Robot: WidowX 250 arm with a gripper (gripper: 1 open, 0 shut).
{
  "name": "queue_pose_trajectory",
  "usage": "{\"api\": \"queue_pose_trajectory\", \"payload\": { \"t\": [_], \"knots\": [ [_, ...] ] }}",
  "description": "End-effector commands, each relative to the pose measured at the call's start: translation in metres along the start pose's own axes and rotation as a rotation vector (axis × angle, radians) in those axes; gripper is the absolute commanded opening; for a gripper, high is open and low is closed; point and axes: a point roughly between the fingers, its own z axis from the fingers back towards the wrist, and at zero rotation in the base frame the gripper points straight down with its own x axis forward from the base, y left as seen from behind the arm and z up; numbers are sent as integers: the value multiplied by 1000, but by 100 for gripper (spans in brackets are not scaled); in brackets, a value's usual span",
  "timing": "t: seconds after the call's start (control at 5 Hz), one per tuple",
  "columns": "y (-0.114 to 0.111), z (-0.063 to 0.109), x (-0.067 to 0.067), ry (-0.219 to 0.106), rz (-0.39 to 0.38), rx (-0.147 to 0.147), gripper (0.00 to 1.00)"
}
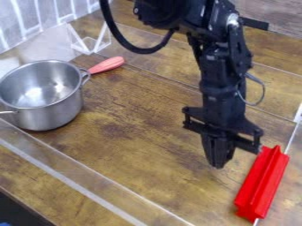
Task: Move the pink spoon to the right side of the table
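A black robot arm [213,53] reaches in from the top of the view and points its gripper [220,157] almost straight down at the right half of the counter [130,124], a dark brown wood-plank surface with glossy grain. The gripper's fingers are pressed together into a single dark tip with nothing between them. That tip is low over the boards; whether it touches the wood cannot be told. Just to its right, close but apart from it, a bright red ridged bar [262,183] lies on the boards, running from near the bottom edge up toward a clear acrylic strip [291,134] at the right border.

The pink spoon [105,64] lies well away from the gripper, on the upper left part of the counter. Its handle points up and to the right, and its lower left end sits just beside the rim of a steel pot [41,93], seemingly near the pot's handle. The pot stands upright at the left side, open and empty inside. Another clear strip [71,181] crosses the lower left corner diagonally, and a clear acrylic stand [88,37] stands behind the spoon near the top left.
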Motion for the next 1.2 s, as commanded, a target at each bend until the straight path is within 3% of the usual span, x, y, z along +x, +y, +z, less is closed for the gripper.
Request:
{"api": "queue_pose_trajectory", "payload": {
  "t": [0.0, 0.4, 0.6, 0.8, 1.0],
  "knots": [
    [14, 17, 12, -75, 51, -4, 100],
    [46, 15, 24, -121, 234, 21, 100],
    [53, 14, 31, -138, 246, 26, 100],
    [58, 13, 31, -142, 261, 31, 0],
    [68, 18, 30, -138, 237, 29, 0]
  ]
}}
